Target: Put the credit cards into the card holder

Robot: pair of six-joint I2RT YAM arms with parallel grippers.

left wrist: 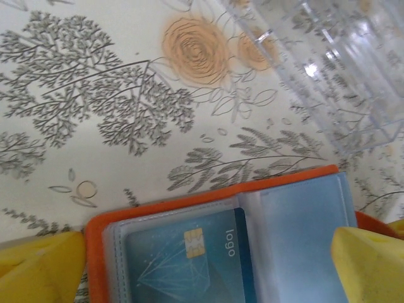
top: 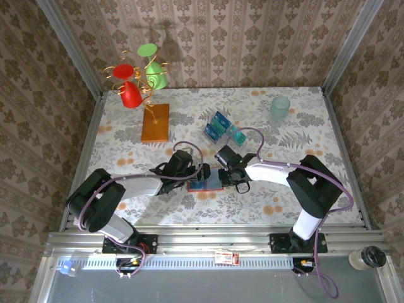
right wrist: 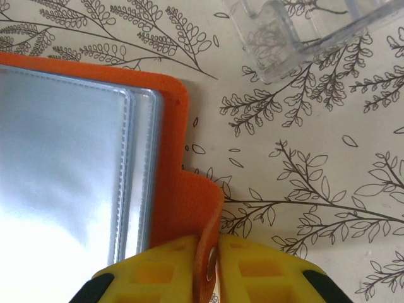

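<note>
At card holder (right wrist: 173,208) edge, right pincer (right wrist: 213,264)

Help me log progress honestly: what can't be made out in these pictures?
- Top view: card holder mostly hidden under left gripper and right gripper.
- Top view: credit cards farther back too small to count.
- Left wrist view: sleeved card cut off by bottom edge.
- Right wrist view: snap tab partly hidden between the fingers.
</note>
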